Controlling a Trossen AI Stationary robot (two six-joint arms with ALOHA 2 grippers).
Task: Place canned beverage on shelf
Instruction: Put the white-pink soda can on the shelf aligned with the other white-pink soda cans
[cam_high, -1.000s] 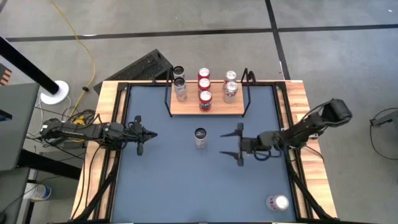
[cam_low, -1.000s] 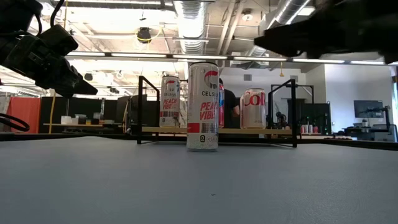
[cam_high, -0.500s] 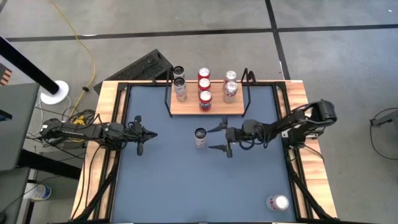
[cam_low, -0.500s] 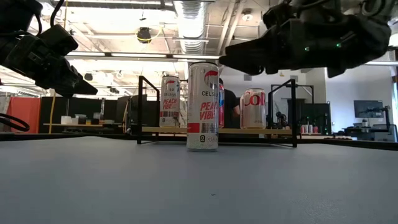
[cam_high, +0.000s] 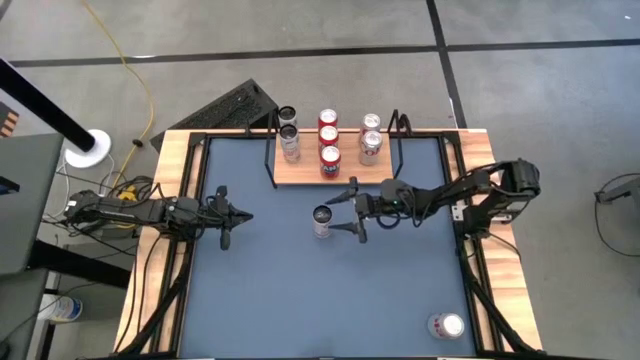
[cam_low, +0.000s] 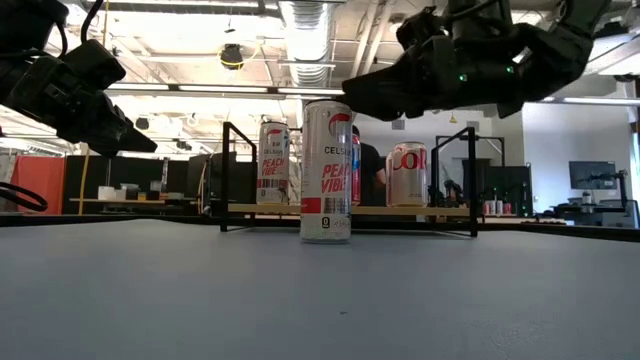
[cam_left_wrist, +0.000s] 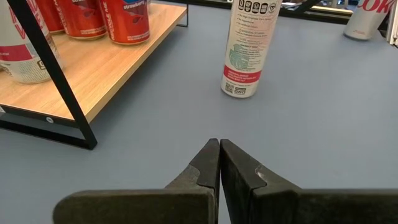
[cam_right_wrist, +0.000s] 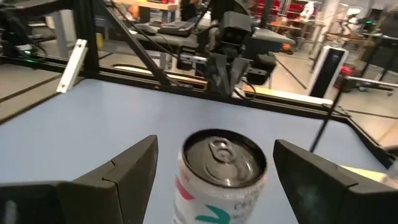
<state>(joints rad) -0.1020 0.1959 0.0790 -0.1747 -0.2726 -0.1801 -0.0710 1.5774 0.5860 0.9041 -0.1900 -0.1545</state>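
A tall white canned beverage (cam_high: 321, 220) stands upright on its base on the blue table, in front of the shelf (cam_high: 350, 175). The shelf is a light-wood board on a black wire frame and holds several cans. My right gripper (cam_high: 343, 212) is open and level, just right of the can at the height of its top. In the right wrist view its fingers (cam_right_wrist: 127, 171) stand on either side of the can's top (cam_right_wrist: 224, 155) with gaps showing. My left gripper (cam_high: 223, 215) waits shut at the table's left side, its shut tips (cam_left_wrist: 219, 148) pointing toward the can (cam_left_wrist: 249, 50).
The cans on the shelf (cam_low: 272, 160) stand close behind the lone can (cam_low: 326, 170). The black frame uprights (cam_high: 397, 145) rise at the shelf's ends. Another can (cam_high: 446, 325) stands at the near right corner. A wooden rim (cam_high: 480, 160) borders the table.
My right gripper has moved toward the table's left edge and a little toward the far edge, up to the standing can. It has rolled slightly and its fingers have stayed apart. The can has not moved.
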